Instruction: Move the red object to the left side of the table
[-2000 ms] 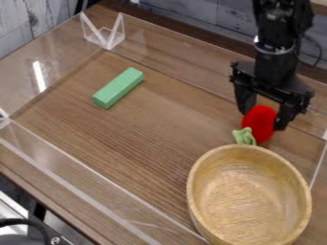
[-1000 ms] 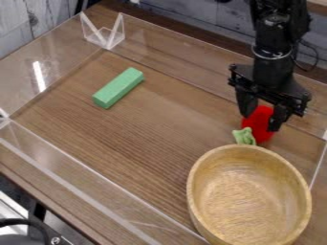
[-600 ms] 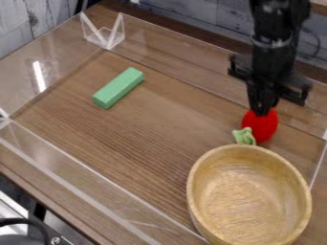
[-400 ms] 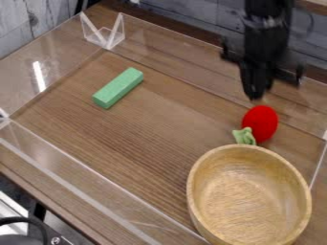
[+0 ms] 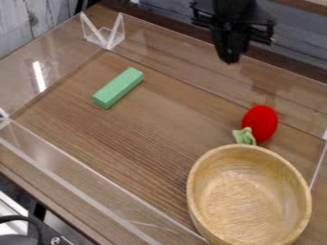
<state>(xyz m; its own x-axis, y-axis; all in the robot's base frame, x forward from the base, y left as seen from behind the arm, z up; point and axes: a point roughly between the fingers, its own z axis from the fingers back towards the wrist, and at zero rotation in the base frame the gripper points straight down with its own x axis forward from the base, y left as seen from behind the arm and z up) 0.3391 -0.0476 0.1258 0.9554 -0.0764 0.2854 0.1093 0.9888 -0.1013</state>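
The red object point(image 5: 259, 121), a small rounded toy fruit with a light green leafy end, lies free on the brown table point(image 5: 166, 124) at the right, just above the wooden bowl's rim. My gripper point(image 5: 230, 55) hangs well above and to the left of it, up near the back wall, pointing down. Nothing is in its grasp. Its dark fingers blur into one narrow shape, so I cannot make out the gap between them.
A large wooden bowl point(image 5: 250, 197) fills the front right corner. A green rectangular block point(image 5: 118, 87) lies left of centre. Low clear acrylic walls border the table, and a small clear bracket point(image 5: 102, 33) stands at the back left.
The gripper was down around the red object, then rose and swung up and to the left, leaving the fruit on the table where it was.
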